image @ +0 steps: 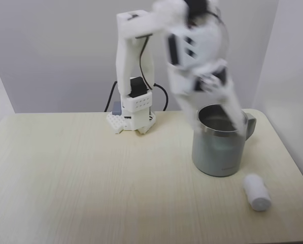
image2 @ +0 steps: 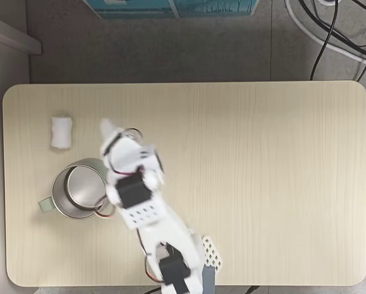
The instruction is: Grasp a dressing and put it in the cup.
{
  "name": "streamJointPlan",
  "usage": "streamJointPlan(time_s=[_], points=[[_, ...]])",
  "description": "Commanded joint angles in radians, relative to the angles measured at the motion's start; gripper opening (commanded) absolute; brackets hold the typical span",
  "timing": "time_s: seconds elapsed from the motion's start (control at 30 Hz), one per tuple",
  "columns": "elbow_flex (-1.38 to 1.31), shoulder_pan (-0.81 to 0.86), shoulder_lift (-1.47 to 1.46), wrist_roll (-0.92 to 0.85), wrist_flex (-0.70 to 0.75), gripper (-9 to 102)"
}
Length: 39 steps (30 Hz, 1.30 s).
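Dressing (image: 257, 191), a small white roll, lies on its side on the pale wooden table (image: 80, 173), well clear of the gripper and untouched by it. In a fixed view from above the same roll (image2: 62, 132) sits near the table's left edge, just beyond the cup (image2: 78, 190) and apart from it.

The cup is a grey-green mug with a shiny steel rim; in the front fixed view it (image: 220, 147) stands upright between the roll and the arm's base, its handle pointing away from the arm toward the right of that view.

The gripper (image: 237, 119) is blurred in the front view, its tip hanging at the cup's rim on the handle side. From above, the gripper (image2: 106, 128) reaches past the cup's edge, on the side nearer the roll, with its tip over bare table. Whether its fingers are parted or closed I cannot tell; the blur hides them, and nothing can be made out between them.

The white arm (image2: 137, 184) leans over the cup from its base (image: 131, 121) at the table's edge.
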Motion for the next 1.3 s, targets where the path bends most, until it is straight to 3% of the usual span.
streamJointPlan(time_s=[0.0,0.37,0.73,0.83,0.97,1.27], points=[[0.066,-0.087,0.095,-0.017,-0.052,33],[0.238,-0.153,0.572,0.002,-0.196,36],[0.374,-0.202,0.767,0.029,-0.242,34],[0.394,-0.216,0.79,0.037,-0.244,27],[0.417,-0.219,0.807,0.066,-0.249,0],[0.423,-0.192,0.726,0.101,-0.219,0]])
